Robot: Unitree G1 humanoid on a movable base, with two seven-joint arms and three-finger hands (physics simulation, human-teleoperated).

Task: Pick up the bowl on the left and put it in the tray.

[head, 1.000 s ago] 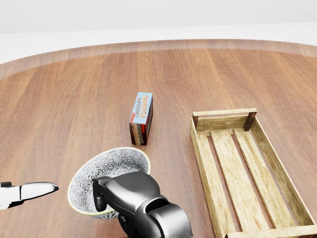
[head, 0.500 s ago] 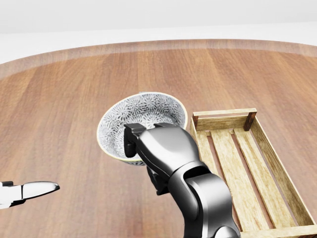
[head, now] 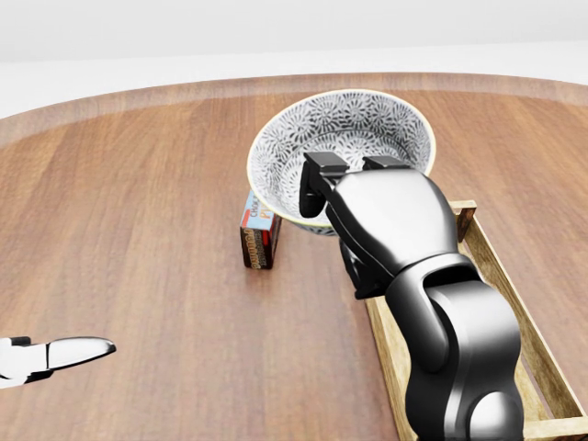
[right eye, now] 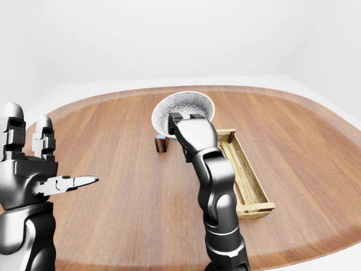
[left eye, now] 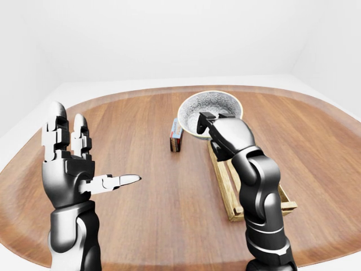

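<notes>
Right hand [head: 390, 220] clamps the bowl [head: 349, 129] by its rim, masking much of the pudding box [head: 259, 236] and tray [head: 537, 354]; left hand [left eye: 67, 175] hangs with fingers spread.

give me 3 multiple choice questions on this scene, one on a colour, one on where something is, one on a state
1. What colour is the tray?
A) blue B) pale wood C) black
2. Where is the bowl?
A) held in the right hand, off the table B) lying in the tray C) flat on the table
3. How is the left hand?
A) shut on the bowl B) open and empty C) shut on the tray's rim

Answers: 1 B, its bare wooden slats show; 2 A, the right hand's fingers hook over its rim; 3 B, its fingers are spread and touch nothing.
</notes>
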